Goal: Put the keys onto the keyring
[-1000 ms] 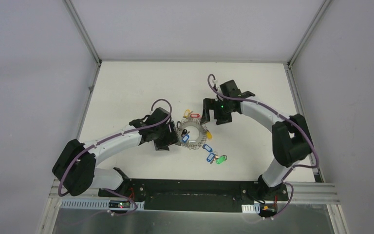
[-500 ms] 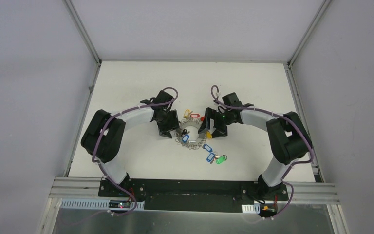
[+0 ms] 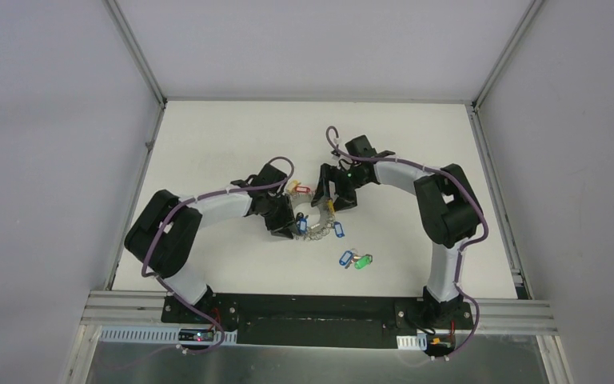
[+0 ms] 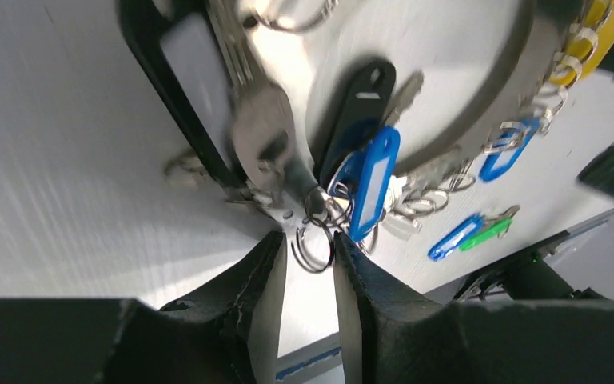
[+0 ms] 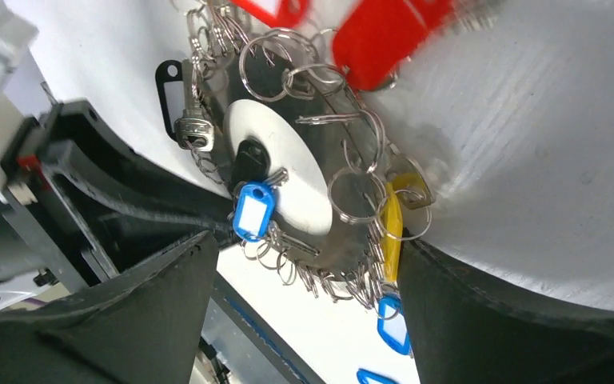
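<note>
The keyring (image 3: 318, 233) lies mid-table, a silvery ring (image 5: 344, 232) hung with many small split rings and coloured tags. My left gripper (image 3: 288, 222) is at its near-left edge. In the left wrist view its jaws (image 4: 308, 238) stand narrowly open around one small split ring (image 4: 313, 248), which touches the right finger (image 4: 360, 280). My right gripper (image 3: 329, 204) stands wide open (image 5: 308, 240), straddling the keyring, its right finger (image 5: 512, 312) against a yellow tag (image 5: 392, 228). The keys, blue-tagged (image 3: 345, 258) and green-tagged (image 3: 363, 261), lie loose on the table nearer the bases (image 4: 456, 238).
Red tags (image 5: 384, 36), blue tags (image 4: 372, 180) and a black tag (image 4: 360, 96) hang from the keyring. The black base rail (image 3: 312, 308) runs along the near table edge. Grey walls enclose the white table (image 3: 208, 136) on three sides.
Both grippers have closed in on the keyring, the right one moving left over its far-right side. The left jaws have narrowed markedly around a small split ring; the right jaws narrowed slightly.
</note>
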You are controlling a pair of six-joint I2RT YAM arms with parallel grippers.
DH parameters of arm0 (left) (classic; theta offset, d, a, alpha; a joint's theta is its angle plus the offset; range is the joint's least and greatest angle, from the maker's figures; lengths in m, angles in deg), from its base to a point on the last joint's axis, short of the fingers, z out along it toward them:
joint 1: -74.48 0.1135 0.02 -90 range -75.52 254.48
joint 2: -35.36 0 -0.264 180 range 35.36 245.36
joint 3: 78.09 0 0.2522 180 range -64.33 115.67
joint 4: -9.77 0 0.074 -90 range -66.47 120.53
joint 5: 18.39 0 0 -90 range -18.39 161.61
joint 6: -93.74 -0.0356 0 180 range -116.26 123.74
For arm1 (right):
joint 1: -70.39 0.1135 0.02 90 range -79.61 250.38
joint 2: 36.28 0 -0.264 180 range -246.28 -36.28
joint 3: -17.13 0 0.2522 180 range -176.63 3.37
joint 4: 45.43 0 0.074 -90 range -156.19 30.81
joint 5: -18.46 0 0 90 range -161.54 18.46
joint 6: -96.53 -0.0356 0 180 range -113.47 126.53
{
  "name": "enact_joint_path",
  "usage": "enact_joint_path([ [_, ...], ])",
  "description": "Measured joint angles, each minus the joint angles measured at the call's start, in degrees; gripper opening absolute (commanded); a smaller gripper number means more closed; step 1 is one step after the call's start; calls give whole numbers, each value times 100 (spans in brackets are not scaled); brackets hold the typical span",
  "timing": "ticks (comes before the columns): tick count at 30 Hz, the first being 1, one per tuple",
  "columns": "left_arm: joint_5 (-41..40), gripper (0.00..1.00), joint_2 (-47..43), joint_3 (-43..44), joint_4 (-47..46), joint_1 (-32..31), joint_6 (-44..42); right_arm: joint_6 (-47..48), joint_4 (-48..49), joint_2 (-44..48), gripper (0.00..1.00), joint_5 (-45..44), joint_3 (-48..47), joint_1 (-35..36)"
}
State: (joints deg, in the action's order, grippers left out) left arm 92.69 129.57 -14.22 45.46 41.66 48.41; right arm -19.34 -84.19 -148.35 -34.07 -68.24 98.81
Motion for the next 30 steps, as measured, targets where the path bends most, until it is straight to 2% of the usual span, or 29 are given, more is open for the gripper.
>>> enact_joint_path([
  [4, -90, 43, -470, -476, -55, -221, 282, 212, -299, -17, 87, -260, -181, 46],
  [8, -361, 54, -1314, -1051, 20, -278, 555, 507, -623, 127, 89, -726, -229, 50],
  [13, -767, 62, -2492, -1532, 155, -275, 741, 796, -898, 743, 89, -1333, 31, 17],
  [18, -1043, 68, -3512, -1827, 205, -275, 883, 813, -868, 1613, 89, -1434, 540, -7],
  [26, -1014, 79, -3842, -2004, 24, -275, 990, 522, -422, 2514, 87, -1303, 1646, -55],
  [30, -820, 79, -3832, -2260, -459, -269, 1134, 358, -315, 2658, 75, -1281, 1858, -76],
])
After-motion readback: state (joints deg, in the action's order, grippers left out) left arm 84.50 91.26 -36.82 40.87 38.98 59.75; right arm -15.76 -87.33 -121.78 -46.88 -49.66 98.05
